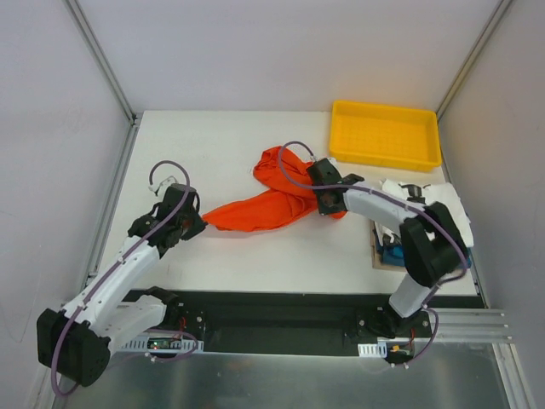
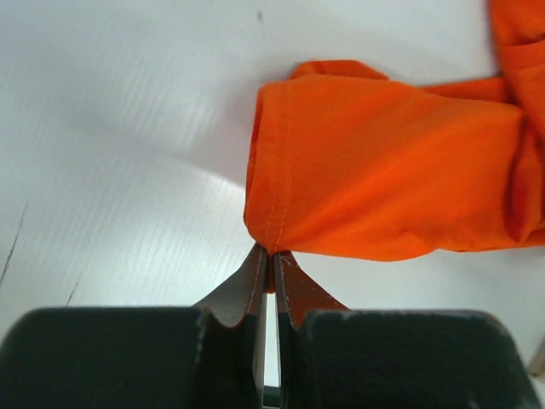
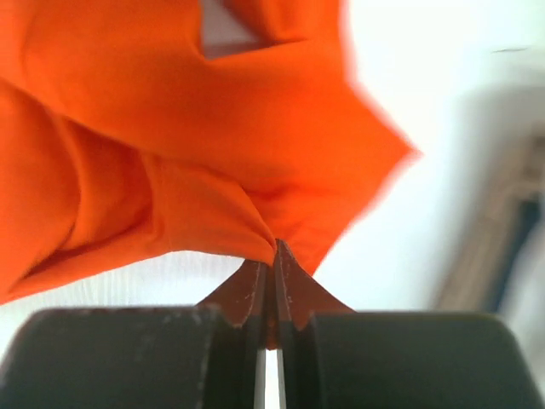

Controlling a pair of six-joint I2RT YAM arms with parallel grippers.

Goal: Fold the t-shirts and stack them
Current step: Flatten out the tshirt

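orange t-shirt (image 1: 268, 200) sits mid-tabletop (image 1: 230, 145), bunched into a loose rope running on a diagonal from the left arm (image 1: 128, 264) up toward the right arm (image 1: 400, 221), with a crumpled heap at its far end just left of the yellow tray (image 1: 383, 136). left jaws are closed on the shirt's near-left end: in the left wrist view the tips pinch a stitched hem edge of the orange t-shirt (image 2: 383, 170), and the cloth fans out right from the pinch over the white tabletop (image 2: 111, 128). right jaws are closed too, clamped on a fold of the same orange t-shirt (image 3: 170, 128) near its right side; the right wrist view is motion-blurred, but the tips meet with orange cloth between them and the fabric spreads up and to the left. so both arms grip the one garment, one at each end, with the cloth slack between them. cannot tell whether the middle lies on the tabletop or hangs just above it. the white t-shirt (image 1: 447, 204) lies at the right edge of the tabletop, partly under the right arm, with a bit of blue t-shirt (image 1: 393, 254) showing near that arm's elbow. the tray is at the far right corner, apart from the orange cloth.
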